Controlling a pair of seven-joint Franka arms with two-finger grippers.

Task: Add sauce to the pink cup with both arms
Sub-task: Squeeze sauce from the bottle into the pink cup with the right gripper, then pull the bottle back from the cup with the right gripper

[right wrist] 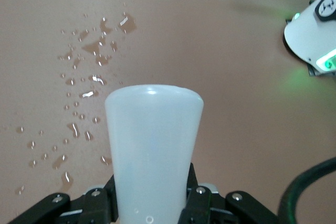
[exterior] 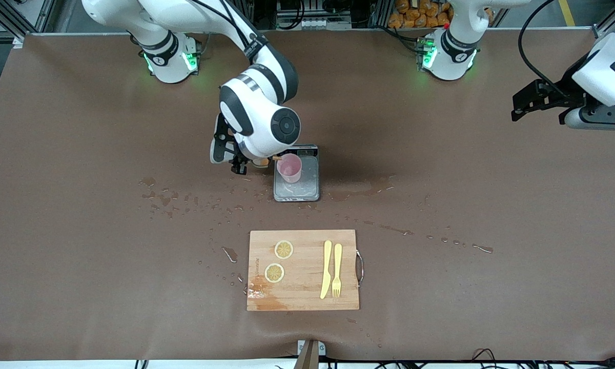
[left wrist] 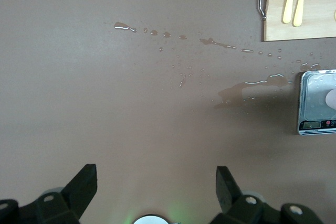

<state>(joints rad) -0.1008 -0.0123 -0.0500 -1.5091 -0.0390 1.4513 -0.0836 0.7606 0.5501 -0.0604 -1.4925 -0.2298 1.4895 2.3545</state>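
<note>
The pink cup [exterior: 290, 168] stands upright on a small metal scale [exterior: 297, 192] at the middle of the table. My right gripper [exterior: 238, 161] is shut on the sauce bottle [right wrist: 153, 150], a whitish body that fills the right wrist view between the black fingers [right wrist: 195, 195]. The bottle is tipped sideways beside the cup, its orange nozzle [exterior: 277, 158] at the cup's rim; my arm hides most of its body in the front view. My left gripper [exterior: 530, 105] waits open and empty over bare table at the left arm's end; its jaws stand wide apart in the left wrist view [left wrist: 155, 176].
A wooden cutting board [exterior: 302, 302] lies nearer the front camera, with two lemon slices [exterior: 284, 249], a yellow knife [exterior: 326, 269] and a fork [exterior: 337, 269]. Water drops and puddles [exterior: 159, 197] spread over the brown table around the scale. The scale also shows in the left wrist view [left wrist: 315, 103].
</note>
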